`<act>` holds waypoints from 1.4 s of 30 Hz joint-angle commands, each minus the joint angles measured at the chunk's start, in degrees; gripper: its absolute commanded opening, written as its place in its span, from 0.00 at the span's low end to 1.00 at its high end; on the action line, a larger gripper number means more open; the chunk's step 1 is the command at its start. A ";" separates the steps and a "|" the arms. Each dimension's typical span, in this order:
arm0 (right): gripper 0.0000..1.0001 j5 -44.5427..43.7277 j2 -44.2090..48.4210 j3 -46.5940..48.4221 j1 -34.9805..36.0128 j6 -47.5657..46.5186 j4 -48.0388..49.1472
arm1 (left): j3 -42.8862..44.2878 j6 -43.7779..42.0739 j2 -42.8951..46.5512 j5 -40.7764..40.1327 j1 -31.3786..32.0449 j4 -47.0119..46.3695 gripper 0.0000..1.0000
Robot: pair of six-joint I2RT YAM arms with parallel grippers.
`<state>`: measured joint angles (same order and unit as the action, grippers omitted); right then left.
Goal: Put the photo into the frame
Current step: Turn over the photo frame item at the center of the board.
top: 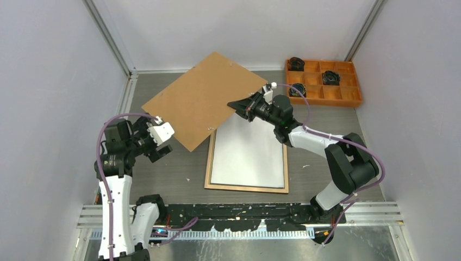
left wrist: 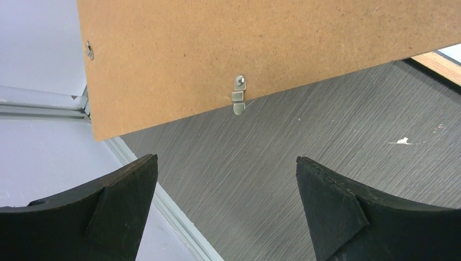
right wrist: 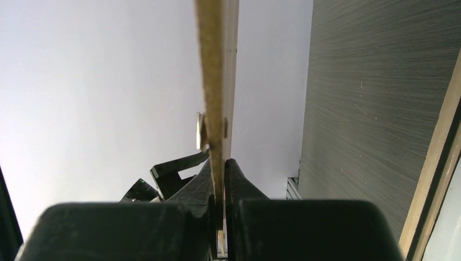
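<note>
At 12 o'clock of the frame [top: 244,188], right jaws pinch the raised panel [top: 201,98]. Left jaws gape at 9 o'clock; its white sheet [top: 247,155] is perhaps the photo.

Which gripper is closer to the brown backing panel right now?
Right. The right gripper is shut on the backing panel, clamped on its edge. The left gripper is open, facing one of the panel's short edges, just short of it and not touching.
</note>
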<state>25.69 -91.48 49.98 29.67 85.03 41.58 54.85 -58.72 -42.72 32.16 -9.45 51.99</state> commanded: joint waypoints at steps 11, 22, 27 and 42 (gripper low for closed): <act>0.01 4.17 8.90 -3.22 2.11 -2.05 5.77 | -0.31 3.82 -5.62 -7.54 3.26 -6.72 0.97; 0.01 12.06 20.97 -8.73 -5.45 -7.71 -6.83 | -0.18 -0.93 -4.70 -6.26 3.30 1.95 1.00; 0.01 20.20 27.28 -9.29 -8.57 -12.35 -15.92 | 2.78 -1.81 -5.62 -5.47 3.22 6.45 1.00; 0.01 31.74 46.42 -18.07 -11.49 -21.16 -31.78 | 6.41 -4.24 -12.60 -9.15 -0.91 -1.17 0.99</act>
<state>52.29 -48.36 31.77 18.04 64.53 7.66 61.08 -63.53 -53.93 26.02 -8.43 60.01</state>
